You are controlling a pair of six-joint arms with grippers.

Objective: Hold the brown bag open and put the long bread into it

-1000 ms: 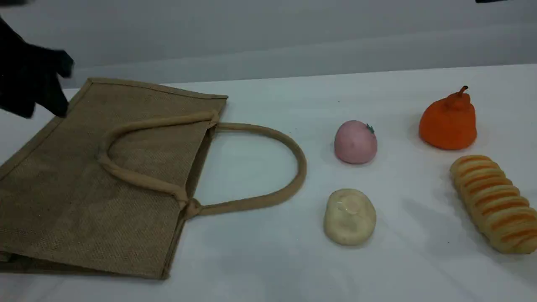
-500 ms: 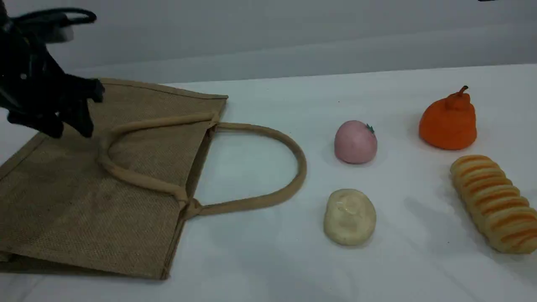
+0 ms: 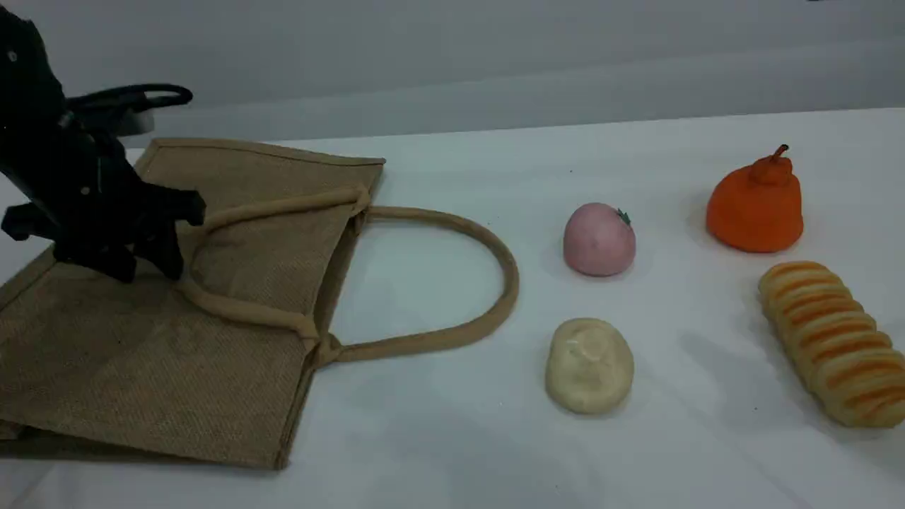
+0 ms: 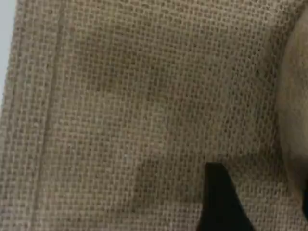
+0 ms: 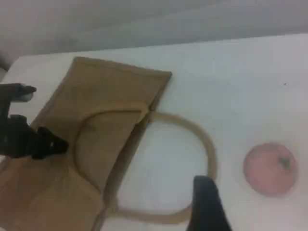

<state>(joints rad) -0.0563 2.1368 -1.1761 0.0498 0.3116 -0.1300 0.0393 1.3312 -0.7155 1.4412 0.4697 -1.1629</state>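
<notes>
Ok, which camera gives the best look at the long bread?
The scene view: the long bread lies whole and unobstructed at the table's right edge, its ridged stripes clear. The right wrist view takes in the bag and the pink fruit but not the bread. The left wrist view shows bag weave, part of the handle and a gripper finger.

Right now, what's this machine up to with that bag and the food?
The left gripper hangs open just above the brown bag, close to the handle folded back onto it, and holds nothing. The bag lies flat on the table, not yet opened. The long bread sits untouched far to the right. The right gripper waits high above the table with nothing visibly in it.
</notes>
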